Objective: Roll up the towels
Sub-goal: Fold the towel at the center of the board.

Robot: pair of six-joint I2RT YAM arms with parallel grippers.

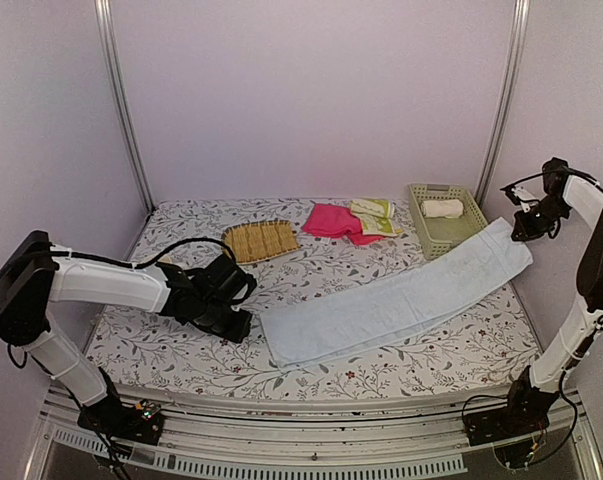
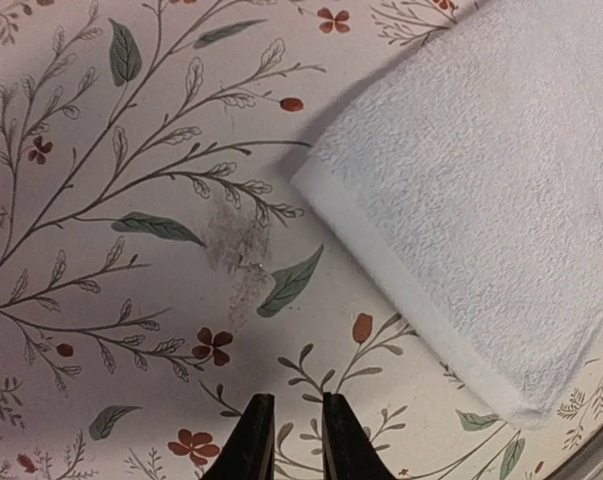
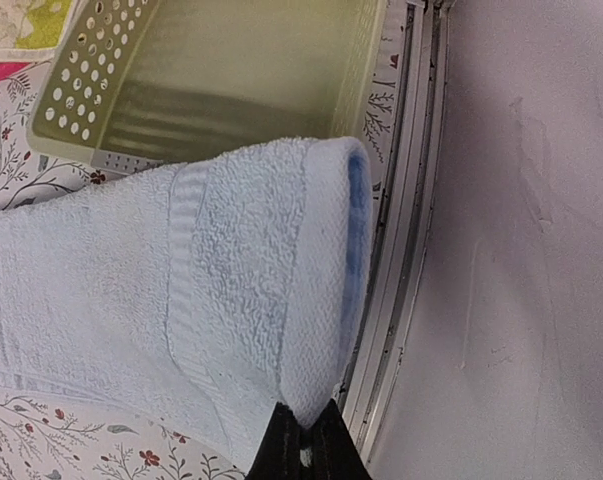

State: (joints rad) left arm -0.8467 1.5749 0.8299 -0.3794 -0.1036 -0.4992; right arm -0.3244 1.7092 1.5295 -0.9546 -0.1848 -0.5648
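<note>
A long light blue towel (image 1: pixel 401 300) lies flat and diagonal across the flowered table. My right gripper (image 1: pixel 522 231) is shut on the middle of its right end edge and holds that end raised by the basket. My left gripper (image 1: pixel 237 324) hovers low over the table just left of the towel's near end (image 2: pixel 481 180); its jaws (image 2: pixel 294 402) stand a little apart with nothing between them. A pink towel (image 1: pixel 331 220) and a pale yellow-green towel (image 1: pixel 373 215) lie crumpled at the back. A cream-white towel (image 1: pixel 443 208) lies rolled in the basket.
The pale green lattice basket (image 1: pixel 424 228) stands at the back right, close to the lifted towel end (image 3: pixel 231 80). A tan slatted mat (image 1: pixel 260 240) lies at the back centre. The table's metal rail (image 3: pixel 401 250) and the right wall run next to my right gripper.
</note>
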